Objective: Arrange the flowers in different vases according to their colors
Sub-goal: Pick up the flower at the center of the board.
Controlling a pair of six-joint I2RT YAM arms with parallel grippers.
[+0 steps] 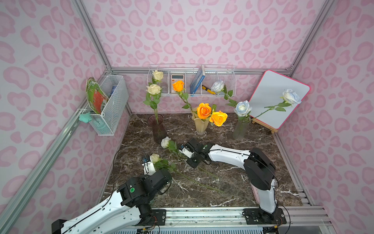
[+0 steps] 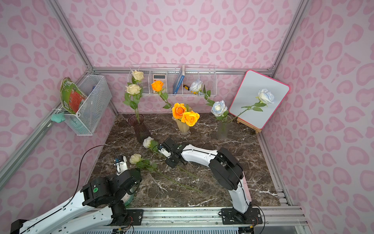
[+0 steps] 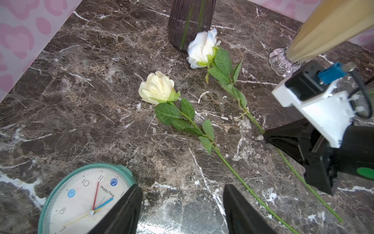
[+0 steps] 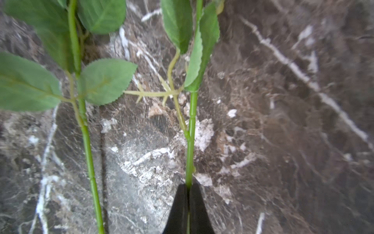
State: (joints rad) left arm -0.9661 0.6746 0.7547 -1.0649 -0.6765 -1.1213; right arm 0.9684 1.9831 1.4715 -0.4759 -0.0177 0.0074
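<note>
The right gripper [image 4: 188,194] is pressed together on the green stem of the white rose [image 1: 165,141], pinching it below the leaves; the right wrist view shows the stem running straight out from between the two black fingertips [image 4: 179,204]. The flower still lies flat on the marble table [image 1: 232,178].

I take the dark purple vase [image 1: 158,129] as the landmark. The head of the white rose rests just beside the foot of this vase, perhaps touching it (the left wrist view does not settle this). Its long axis goes from the vase foot away toward the front of the table, and the gripper holds it at a middle part, so the head end points to the vase. This vase already keeps two cream flowers. To put the rose in, I judge the stem must be lifted and turned upright, bottom end down, above the vase mouth.

The cream rose [image 1: 155,157] lies near and almost parallel, farther from the vase, with its head close to the left gripper [image 3: 182,210]. This gripper is spread and holds nothing; a green clock [image 3: 81,198] is under it.
</note>
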